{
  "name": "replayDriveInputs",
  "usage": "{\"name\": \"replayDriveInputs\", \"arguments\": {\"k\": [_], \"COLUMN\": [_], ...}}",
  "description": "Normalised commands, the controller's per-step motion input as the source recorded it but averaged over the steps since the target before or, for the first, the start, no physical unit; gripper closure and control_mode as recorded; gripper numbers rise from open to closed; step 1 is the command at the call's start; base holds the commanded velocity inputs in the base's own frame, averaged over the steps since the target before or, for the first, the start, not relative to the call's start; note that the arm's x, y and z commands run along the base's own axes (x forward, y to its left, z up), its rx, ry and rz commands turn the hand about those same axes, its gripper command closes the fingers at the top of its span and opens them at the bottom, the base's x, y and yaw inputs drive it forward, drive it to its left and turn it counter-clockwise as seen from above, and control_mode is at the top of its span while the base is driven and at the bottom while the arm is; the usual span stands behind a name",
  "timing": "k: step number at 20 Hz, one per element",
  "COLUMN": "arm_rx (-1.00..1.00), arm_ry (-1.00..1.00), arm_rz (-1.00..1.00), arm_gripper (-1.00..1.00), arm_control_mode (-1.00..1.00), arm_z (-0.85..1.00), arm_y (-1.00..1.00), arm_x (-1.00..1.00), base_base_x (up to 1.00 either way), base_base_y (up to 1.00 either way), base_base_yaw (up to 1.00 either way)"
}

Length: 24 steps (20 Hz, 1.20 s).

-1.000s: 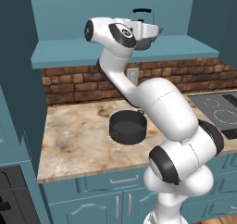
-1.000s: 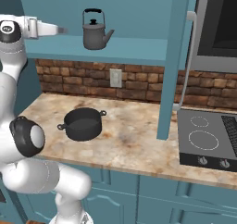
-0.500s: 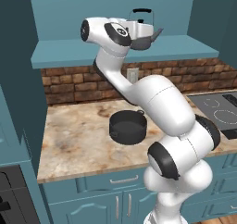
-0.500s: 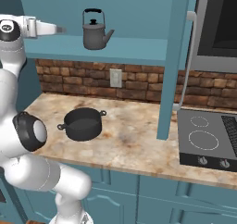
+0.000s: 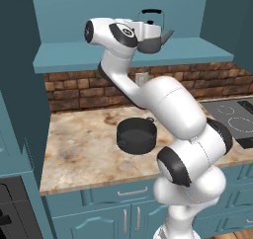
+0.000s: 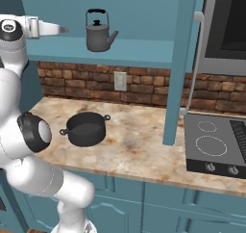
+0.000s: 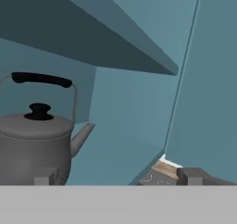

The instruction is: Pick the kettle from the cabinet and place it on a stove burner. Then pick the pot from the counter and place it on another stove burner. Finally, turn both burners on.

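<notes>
The arm is carrying the gripper (image 6: 64, 30) along at shelf height toward the kettle (image 6: 99, 32), a little closer to it than a second ago, though a gap remains between them. From the left, the hand (image 5: 143, 31) is overlapping the kettle (image 5: 153, 38) less. The jaws are standing wide apart as before.

A kitchen: teal cabinets (image 6: 144, 198), marbled counter (image 6: 139, 152), brick backsplash (image 6: 153, 85), cooktop (image 6: 214, 145).

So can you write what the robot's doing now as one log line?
step: reach for kettle | gripper: open, beside kettle, apart | pot: on counter
</notes>
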Motion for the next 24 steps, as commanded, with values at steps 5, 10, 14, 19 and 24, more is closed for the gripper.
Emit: {"name": "replayDriveInputs", "arguments": {"k": [5, 10, 14, 19, 24], "arm_rx": [0.0, 0.0, 0.0, 0.0, 0.0], "arm_ry": [0.0, 0.0, 0.0, 0.0, 0.0], "arm_rz": [0.0, -0.01, -0.01, -0.02, -0.01], "arm_gripper": [-1.0, -1.0, -1.0, -1.0, -1.0], "arm_control_mode": [-1.0, -1.0, -1.0, -1.0, -1.0], "arm_z": [0.0, 0.0, 0.0, 0.0, 0.0], "arm_y": [0.14, 0.13, 0.06, 0.05, 0.06], "arm_x": [0.22, 0.17, 0.17, 0.23, 0.24], "base_base_x": [0.0, 0.0, 0.0, 0.0, 0.0], "base_base_y": [0.0, 0.0, 0.0, 0.0, 0.0], "base_base_yaw": [0.0, 0.0, 0.0, 0.0, 0.0]}}
